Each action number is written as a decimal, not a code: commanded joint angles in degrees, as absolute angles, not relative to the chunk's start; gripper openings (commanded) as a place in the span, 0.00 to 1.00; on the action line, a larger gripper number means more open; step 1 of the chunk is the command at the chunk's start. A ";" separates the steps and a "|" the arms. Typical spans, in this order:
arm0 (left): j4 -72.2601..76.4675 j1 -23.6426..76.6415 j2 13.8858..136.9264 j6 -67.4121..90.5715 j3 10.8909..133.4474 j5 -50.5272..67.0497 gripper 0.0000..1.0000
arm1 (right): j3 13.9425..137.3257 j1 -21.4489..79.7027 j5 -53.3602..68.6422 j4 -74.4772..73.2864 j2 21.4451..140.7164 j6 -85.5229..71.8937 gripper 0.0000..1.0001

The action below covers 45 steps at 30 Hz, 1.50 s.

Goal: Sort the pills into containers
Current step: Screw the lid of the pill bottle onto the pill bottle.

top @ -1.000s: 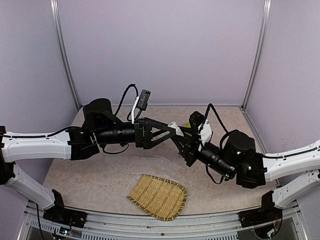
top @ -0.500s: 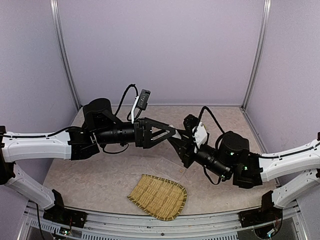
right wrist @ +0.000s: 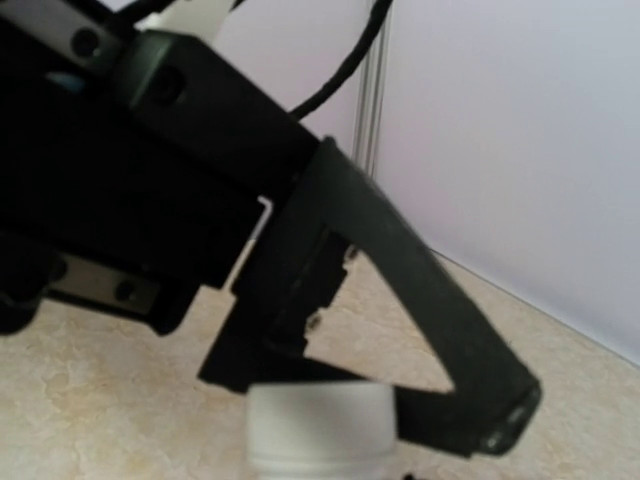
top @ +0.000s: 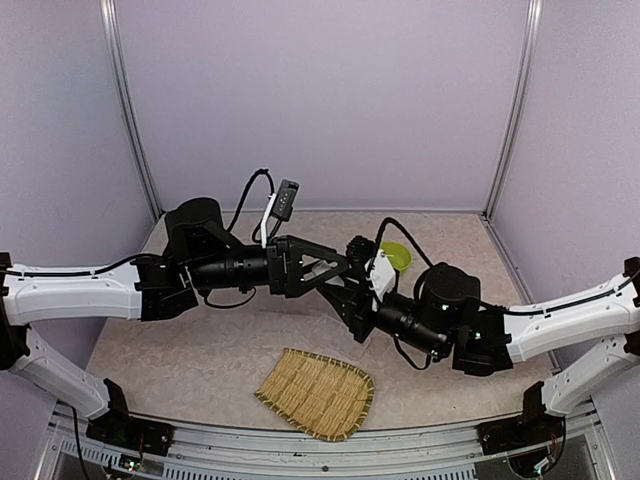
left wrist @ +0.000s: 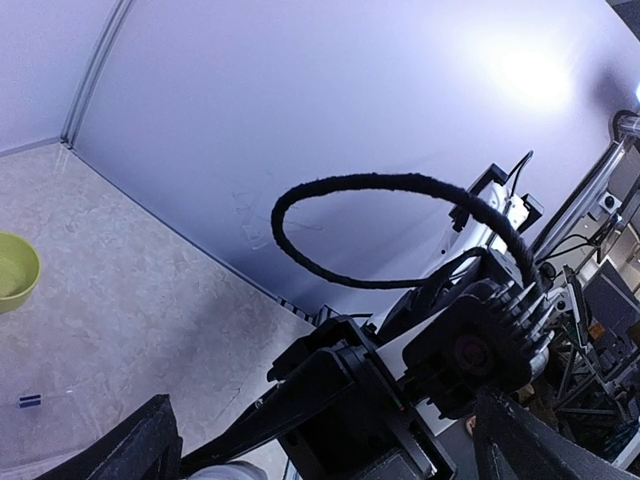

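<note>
Pale lilac walls enclose a beige marbled table, seen from above, with my two black-and-white arms meeting over its middle. My left pincer stands wide. Its triangular fingers spread to either side of a white bottle, of which only the round top shows, at the bottom edge of the right wrist view. My right pincer is narrow and, as far as I can judge, grips that bottle, though its own fingers are not plainly in view. The cap looks to be on.

The clear organiser box lies flat on the table and shows faintly from above, just in front of where the arms meet. A corner with a small dark mark shows, in the left wrist view, and I cannot tell whether its compartments hold anything. A lime-green bowl sits behind the right arm, and a woven bamboo tray lies near the front edge.

No pills show anywhere. I judge the task barely begun: the bottle has to be opened, then every pill sorted into the box.
</note>
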<state>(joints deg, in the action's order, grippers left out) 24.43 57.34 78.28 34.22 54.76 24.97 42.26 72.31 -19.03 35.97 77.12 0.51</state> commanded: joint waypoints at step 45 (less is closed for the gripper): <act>16.24 54.23 83.71 37.61 58.05 26.63 0.43 | 42.41 72.07 -27.10 23.20 72.57 8.85 0.24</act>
